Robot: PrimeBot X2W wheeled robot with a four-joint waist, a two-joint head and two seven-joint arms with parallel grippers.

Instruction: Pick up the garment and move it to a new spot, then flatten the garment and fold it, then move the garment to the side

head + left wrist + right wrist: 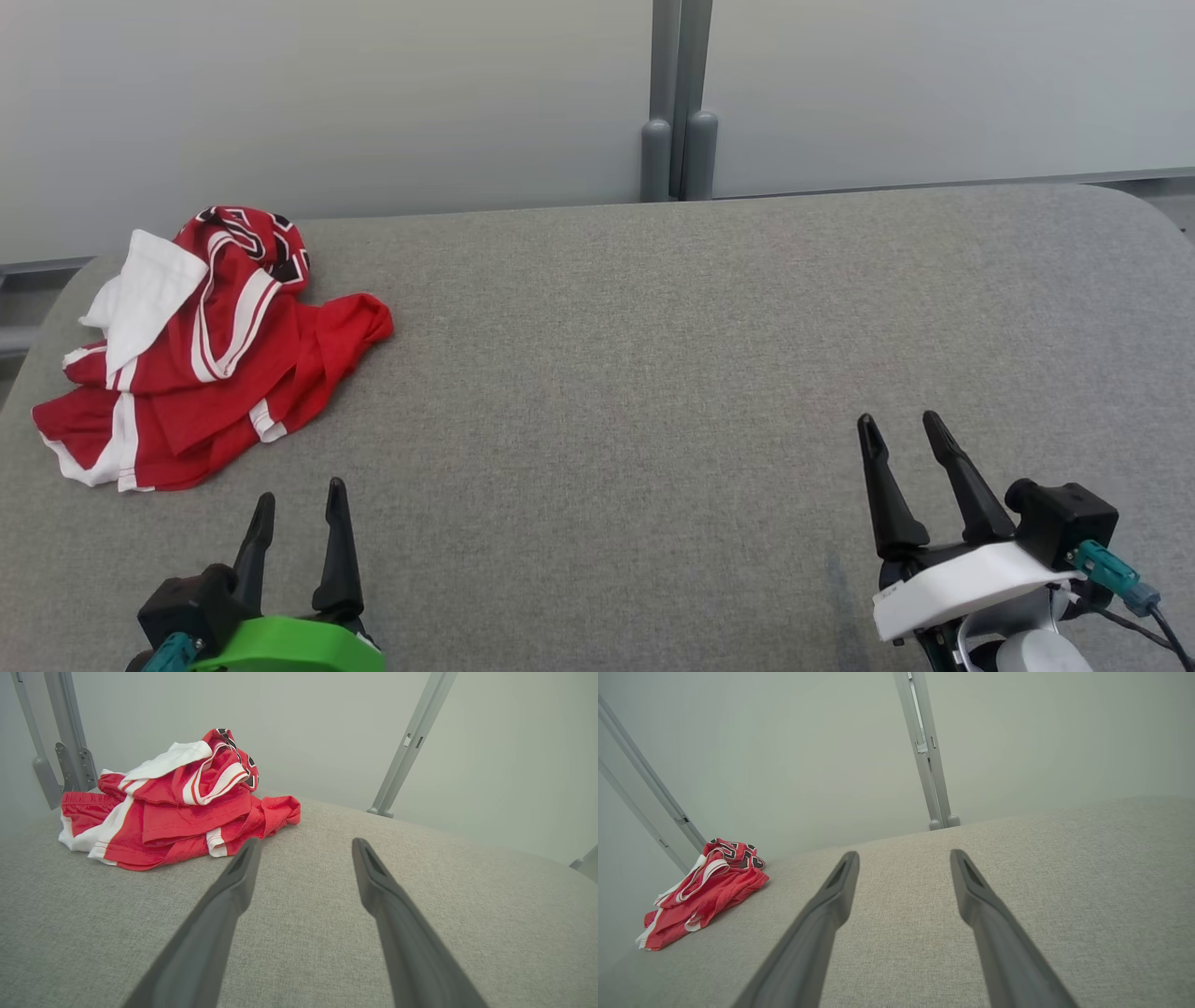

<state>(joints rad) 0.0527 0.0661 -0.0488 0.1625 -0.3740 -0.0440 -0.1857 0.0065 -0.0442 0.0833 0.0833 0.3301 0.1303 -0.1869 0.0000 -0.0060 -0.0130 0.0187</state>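
Note:
A red garment [210,355] with white stripes and black lettering lies crumpled in a heap at the far left of the grey table [653,373]. The left wrist view has the garment [177,807] just ahead and to the left of the fingers; in the right wrist view the garment [700,891] is far off to the left. My left gripper [299,499] hovers open near the table's front edge, a short way in front of the heap, holding nothing. Over at the front right, my right gripper [901,425] is open and empty too.
A pale wall panel with a grey vertical post [679,103] rises right behind the table's far edge. The table's rounded corners [1134,210] show at the back left and back right.

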